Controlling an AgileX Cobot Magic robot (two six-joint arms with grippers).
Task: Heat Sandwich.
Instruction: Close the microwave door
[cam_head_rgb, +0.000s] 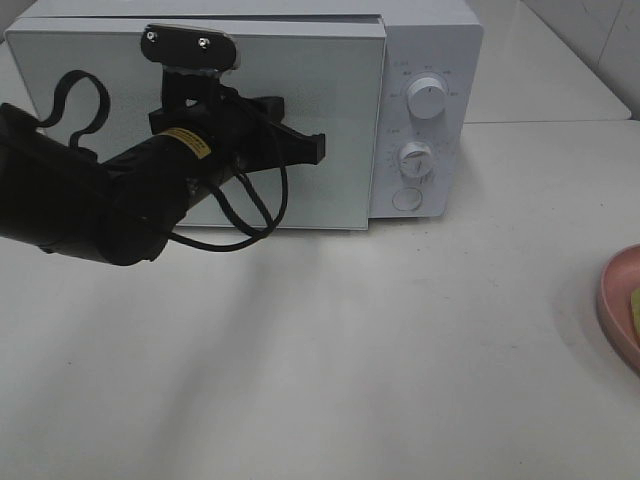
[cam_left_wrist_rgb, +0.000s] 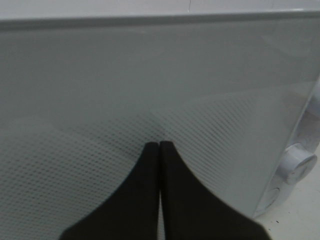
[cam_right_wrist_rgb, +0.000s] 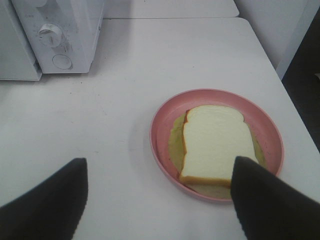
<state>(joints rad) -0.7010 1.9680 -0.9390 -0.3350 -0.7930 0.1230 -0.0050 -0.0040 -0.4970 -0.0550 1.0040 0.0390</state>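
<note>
the right gripper (cam_right_wrist_rgb: 159, 197) is hanging nearest, its jaws spread wide and holding nothing, with the sandwich (cam_right_wrist_rgb: 215, 145) lying just ahead of the fingertips on the pink plate (cam_right_wrist_rgb: 162, 125), its long axis running away from the gripper. of the 2 arms, this one is by far the closer to it. farther off, the left gripper (cam_left_wrist_rgb: 159, 146) is pointing at the microwave door (cam_left_wrist_rgb: 100, 80), jaws pressed together and empty. the microwave (cam_head_rgb: 425, 110) is sitting slightly open at the far side of the table (cam_head_rgb: 330, 360), well apart from the plate.
</note>
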